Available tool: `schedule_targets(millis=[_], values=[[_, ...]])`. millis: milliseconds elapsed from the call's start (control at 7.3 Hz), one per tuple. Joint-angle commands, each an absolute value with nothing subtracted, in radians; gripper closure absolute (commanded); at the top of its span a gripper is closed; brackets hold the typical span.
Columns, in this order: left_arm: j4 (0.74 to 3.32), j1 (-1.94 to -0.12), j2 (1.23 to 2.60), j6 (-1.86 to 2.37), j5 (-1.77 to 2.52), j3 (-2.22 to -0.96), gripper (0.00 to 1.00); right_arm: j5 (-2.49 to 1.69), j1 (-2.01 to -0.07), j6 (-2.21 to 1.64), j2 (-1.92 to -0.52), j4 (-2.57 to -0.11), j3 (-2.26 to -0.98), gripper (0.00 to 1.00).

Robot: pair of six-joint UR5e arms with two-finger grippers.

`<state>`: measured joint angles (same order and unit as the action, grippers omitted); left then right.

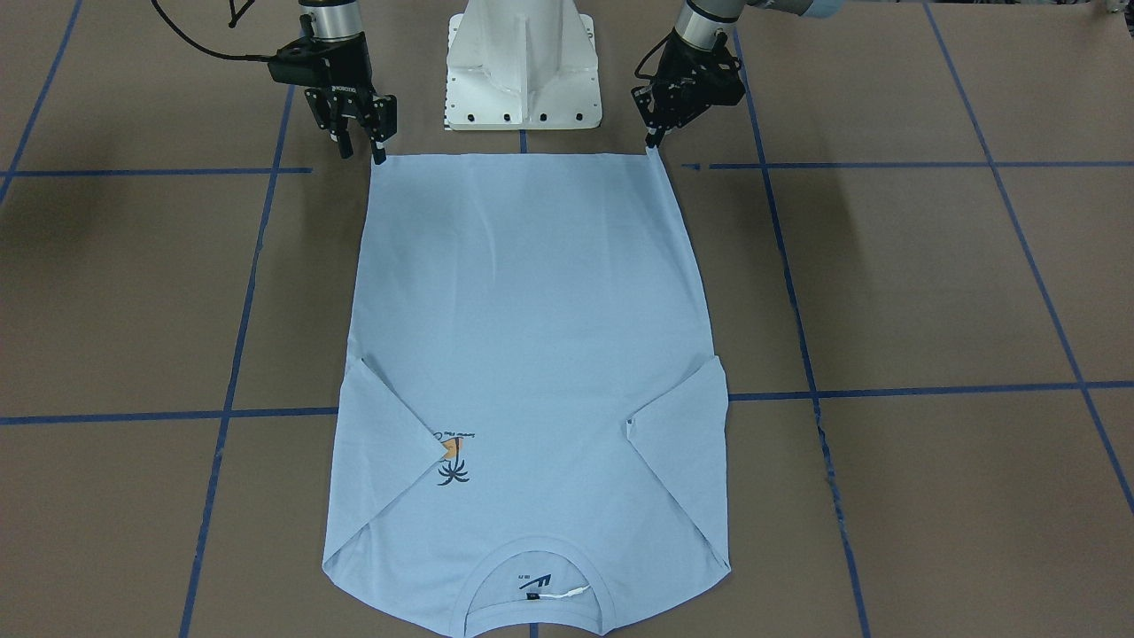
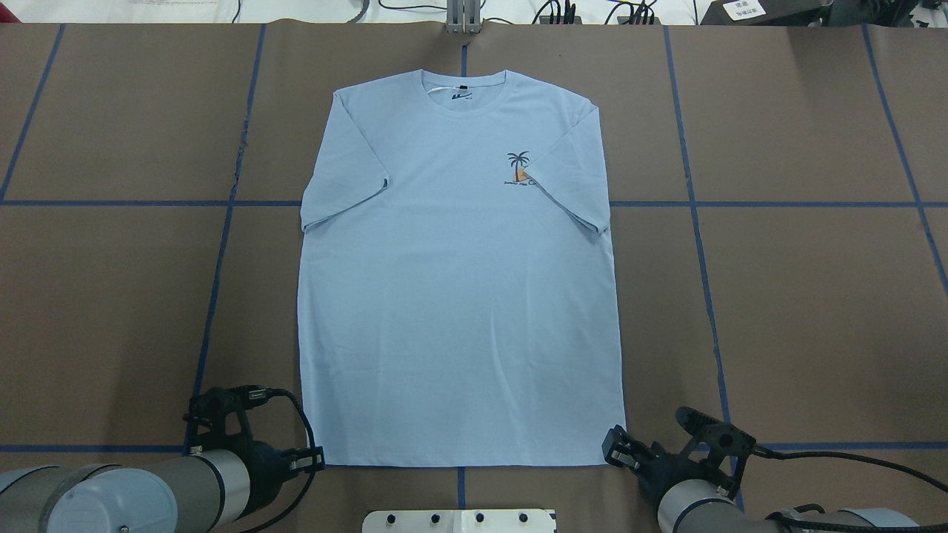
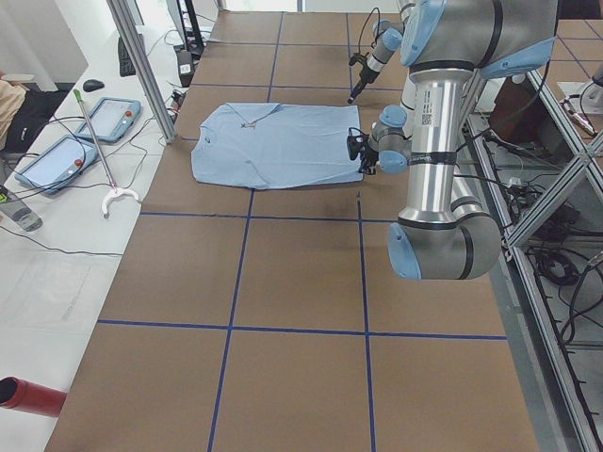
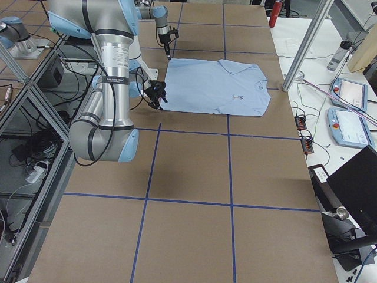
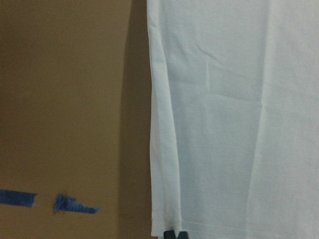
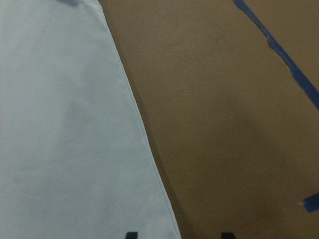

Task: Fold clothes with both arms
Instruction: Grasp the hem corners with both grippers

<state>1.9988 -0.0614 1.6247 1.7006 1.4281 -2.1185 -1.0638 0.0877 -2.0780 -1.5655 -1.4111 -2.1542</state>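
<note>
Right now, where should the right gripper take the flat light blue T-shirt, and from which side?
Take the T-shirt at its hem corner on the robot's right, from above on the base side. The hem lies flat and straight there, and the open right gripper stands at that corner.

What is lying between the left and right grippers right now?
Only the T-shirt's bottom hem, flat on the table, spans from left gripper to right gripper, shown in the overhead view.

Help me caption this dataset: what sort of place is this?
Probably a robotics lab workcell. The table is gridded with blue tape, a left arm and a right arm work over a T-shirt, and teach pendants lie beside it.
</note>
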Motion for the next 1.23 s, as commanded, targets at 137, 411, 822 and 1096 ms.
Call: schedule_targets(millis=[137, 411, 822, 1096], values=[[1.999, -0.061, 1.624, 1.704, 1.428, -2.118, 1.0, -1.065, 0.098, -2.095, -1.522, -1.445, -2.115, 0.44], [1.999, -0.061, 1.624, 1.704, 1.428, -2.117, 1.0, -1.065, 0.097, -2.097, -1.499, -1.493, -2.121, 0.61], [1.999, -0.06, 1.626, 1.704, 1.43, -2.117, 1.0, -1.063, 0.097, -2.097, -1.503, -1.494, -2.114, 0.79], [2.0, -0.06, 1.626, 1.704, 1.43, -2.117, 1.0, -1.063, 0.095, -2.097, -1.502, -1.494, -2.115, 0.89]])
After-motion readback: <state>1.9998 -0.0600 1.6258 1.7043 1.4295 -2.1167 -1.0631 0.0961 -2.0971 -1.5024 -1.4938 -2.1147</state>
